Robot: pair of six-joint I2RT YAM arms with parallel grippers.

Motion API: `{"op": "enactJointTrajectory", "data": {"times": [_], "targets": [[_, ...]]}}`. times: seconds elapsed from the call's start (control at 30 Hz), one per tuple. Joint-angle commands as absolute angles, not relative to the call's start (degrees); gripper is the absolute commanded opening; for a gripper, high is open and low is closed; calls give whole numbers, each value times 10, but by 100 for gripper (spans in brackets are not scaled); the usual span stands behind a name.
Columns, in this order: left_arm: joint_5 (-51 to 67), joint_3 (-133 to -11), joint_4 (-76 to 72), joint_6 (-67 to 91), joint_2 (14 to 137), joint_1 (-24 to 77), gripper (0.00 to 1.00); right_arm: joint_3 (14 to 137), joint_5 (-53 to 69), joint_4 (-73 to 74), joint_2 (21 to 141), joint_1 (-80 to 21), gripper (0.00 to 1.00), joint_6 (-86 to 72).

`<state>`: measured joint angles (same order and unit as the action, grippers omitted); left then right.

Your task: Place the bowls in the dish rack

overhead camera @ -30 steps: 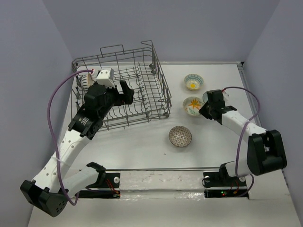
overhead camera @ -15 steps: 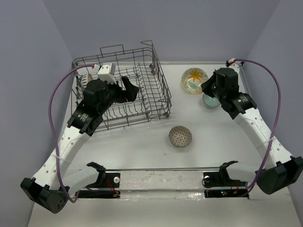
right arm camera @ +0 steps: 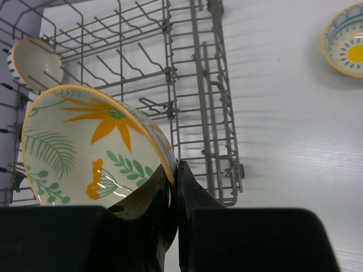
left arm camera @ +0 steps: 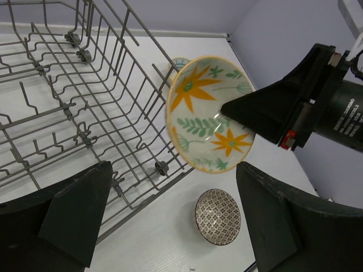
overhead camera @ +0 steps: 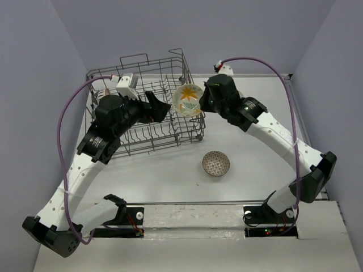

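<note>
Right gripper (overhead camera: 201, 101), jaws clamped on the rim of a cream ceramic bowl with orange flowers (overhead camera: 188, 100), holds it tilted above the right wall of the grey wire dish rack (overhead camera: 148, 129); left gripper (overhead camera: 156, 107) gapes wide, empty.

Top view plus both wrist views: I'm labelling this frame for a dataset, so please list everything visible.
rack: one, grey wire, far left of the table
flower bowl: one, white with orange flowers, held over the rack's right edge
brown bowl: one, brown-patterned, on the table near the rack's right corner
cream bowl: one, cream, tilted in the rack's far-left corner
yellow bowl: one, yellow centre with teal rim, on the table right of the rack
table: one, white
left gripper: one, black, open over the rack
right gripper: one, black, shut on the flower bowl's rim
</note>
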<state>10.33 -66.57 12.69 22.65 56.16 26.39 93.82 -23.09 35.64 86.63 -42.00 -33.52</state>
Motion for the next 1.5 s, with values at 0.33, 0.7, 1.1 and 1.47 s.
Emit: {"op": "enactJointTrajectory", "data": {"times": [0.33, 0.7, 1.1, 1.47], "targets": [[28, -652, 129, 237, 591, 265, 90, 1079, -313, 351, 938, -530, 1, -294], [20, -635, 102, 249, 596, 266, 65, 1061, -306, 338, 937, -551, 1, -294], [21, -624, 98, 257, 599, 267, 0, 1047, -295, 323, 940, -556, 1, -289], [-55, -622, 75, 277, 582, 269, 0, 1036, -367, 342, 920, -556, 56, -266]]}}
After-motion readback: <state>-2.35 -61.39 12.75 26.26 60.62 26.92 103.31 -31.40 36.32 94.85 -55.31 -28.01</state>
